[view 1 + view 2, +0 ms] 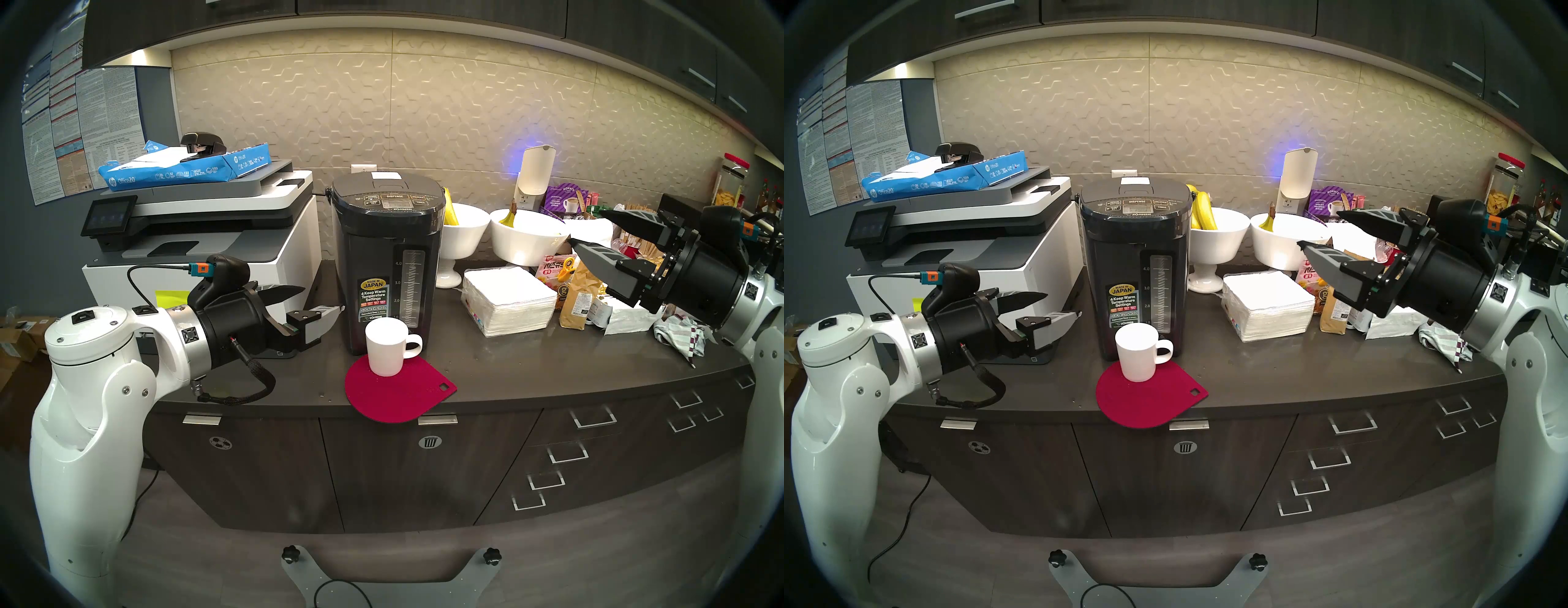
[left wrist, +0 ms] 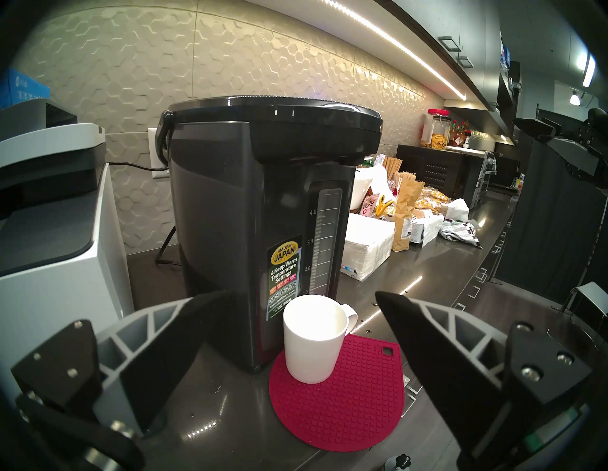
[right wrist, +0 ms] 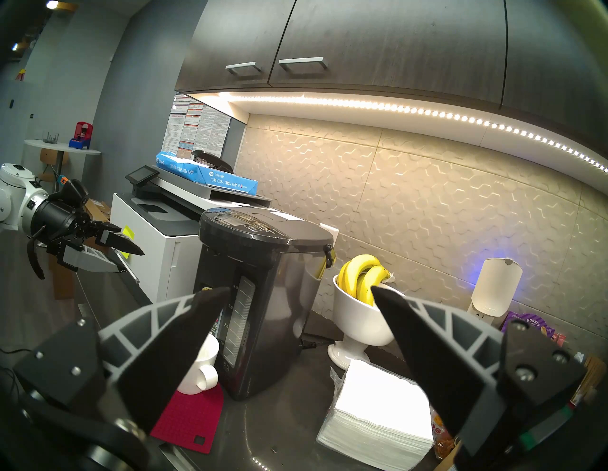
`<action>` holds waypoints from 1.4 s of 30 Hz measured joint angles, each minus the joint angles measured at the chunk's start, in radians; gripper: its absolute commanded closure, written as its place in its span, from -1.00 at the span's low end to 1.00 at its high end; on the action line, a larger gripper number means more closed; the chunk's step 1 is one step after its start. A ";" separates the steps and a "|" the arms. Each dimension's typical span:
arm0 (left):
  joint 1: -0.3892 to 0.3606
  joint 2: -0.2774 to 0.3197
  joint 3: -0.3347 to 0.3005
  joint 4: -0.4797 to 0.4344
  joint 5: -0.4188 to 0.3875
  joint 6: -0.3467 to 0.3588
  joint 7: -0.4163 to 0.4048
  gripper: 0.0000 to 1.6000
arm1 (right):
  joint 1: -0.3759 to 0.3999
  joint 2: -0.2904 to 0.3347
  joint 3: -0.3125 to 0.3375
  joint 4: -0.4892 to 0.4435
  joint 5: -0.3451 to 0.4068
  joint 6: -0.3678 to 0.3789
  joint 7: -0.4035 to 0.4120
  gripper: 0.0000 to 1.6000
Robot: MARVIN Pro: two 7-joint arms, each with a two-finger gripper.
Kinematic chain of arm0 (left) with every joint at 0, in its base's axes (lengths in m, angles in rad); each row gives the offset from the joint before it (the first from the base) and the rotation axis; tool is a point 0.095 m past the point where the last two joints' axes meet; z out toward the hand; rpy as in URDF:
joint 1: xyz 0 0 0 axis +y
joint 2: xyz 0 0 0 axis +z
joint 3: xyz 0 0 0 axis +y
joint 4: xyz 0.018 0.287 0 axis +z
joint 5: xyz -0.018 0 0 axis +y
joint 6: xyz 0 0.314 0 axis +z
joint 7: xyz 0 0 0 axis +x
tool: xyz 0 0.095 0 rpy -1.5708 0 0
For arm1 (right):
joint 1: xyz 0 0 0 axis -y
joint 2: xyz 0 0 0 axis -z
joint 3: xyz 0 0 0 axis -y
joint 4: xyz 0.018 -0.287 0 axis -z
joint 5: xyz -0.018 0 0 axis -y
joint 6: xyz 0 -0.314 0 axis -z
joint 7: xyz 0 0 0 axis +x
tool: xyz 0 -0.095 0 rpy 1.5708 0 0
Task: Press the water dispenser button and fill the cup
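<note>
On the dark counter (image 1: 530,365), near the middle of the head view, found the water dispenser (image 1: 384,271) standing upright with its lid shut, the printer (image 1: 203,237) just beside it at 9 o'clock and a stack of napkins (image 1: 509,297) near it at 3 o'clock. Found the cup (image 1: 386,348) at 6 o'clock from the dispenser, upright on a red mat (image 1: 399,395), just in front of the pot's base, handle turned toward 3 o'clock. Looked empty from the left wrist view. Could not tell whether it sat squarely under the spout, which was hidden beneath the overhang. Spotted the button (image 1: 394,196) on the top panel, at 12 o'clock from the cup, flanked by smaller keys, with neither gripper touching it.

Saw the left gripper (image 1: 322,299) at 9 o'clock from the cup, jaws spread wide, holding nothing, pointed toward cup and pot but apart from both. Saw the right gripper (image 1: 586,227) at 3 o'clock from the dispenser, well apart, above the napkins and snack bags, jaws likewise wide and empty.

Judged the task barely begun: approach step only, nothing pressed, no water in the cup. Judged the next move to call for checking the cup under the spout, nudging it with the left gripper if needed. Then called for bringing one fingertip, likely the higher right one, over the lid and down onto the wide middle key alone, clear of its neighbours.
</note>
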 measured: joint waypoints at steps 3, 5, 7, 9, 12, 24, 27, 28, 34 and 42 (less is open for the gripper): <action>0.000 0.000 0.000 0.000 0.000 0.000 0.000 -1.00 | 0.000 0.000 0.000 0.000 0.000 0.000 0.000 -1.00; 0.000 0.000 0.000 0.000 0.000 0.000 0.000 -1.00 | 0.000 0.000 0.000 0.000 0.000 0.000 0.000 -1.00; 0.000 0.000 0.000 0.000 0.000 0.000 0.000 -1.00 | 0.000 0.000 0.000 0.000 0.000 0.000 0.000 -1.00; 0.000 0.000 0.000 0.000 0.000 0.000 0.000 -1.00 | -0.001 0.000 0.000 0.000 -0.002 0.000 0.000 -1.00; 0.000 0.000 0.000 0.000 0.000 0.000 0.000 -1.00 | -0.003 0.001 0.000 0.000 -0.007 0.000 -0.001 -1.00; 0.000 0.000 0.000 0.000 0.000 0.000 0.000 -1.00 | 0.005 -0.013 0.000 0.001 -0.012 -0.002 -0.029 -1.00; 0.000 0.000 0.000 0.000 0.000 0.000 0.000 -1.00 | 0.010 -0.019 0.000 0.001 -0.012 -0.008 -0.036 -1.00; 0.000 0.000 0.000 0.000 0.000 0.000 0.000 -1.00 | 0.012 -0.023 0.000 0.001 -0.012 -0.011 -0.040 -1.00; 0.000 0.000 0.000 0.000 0.000 0.000 0.000 -1.00 | 0.020 -0.031 0.000 0.001 -0.012 -0.019 -0.055 -1.00; 0.000 0.000 0.000 0.000 0.000 0.000 0.000 -1.00 | 0.029 -0.039 0.000 0.002 -0.011 -0.014 -0.076 -1.00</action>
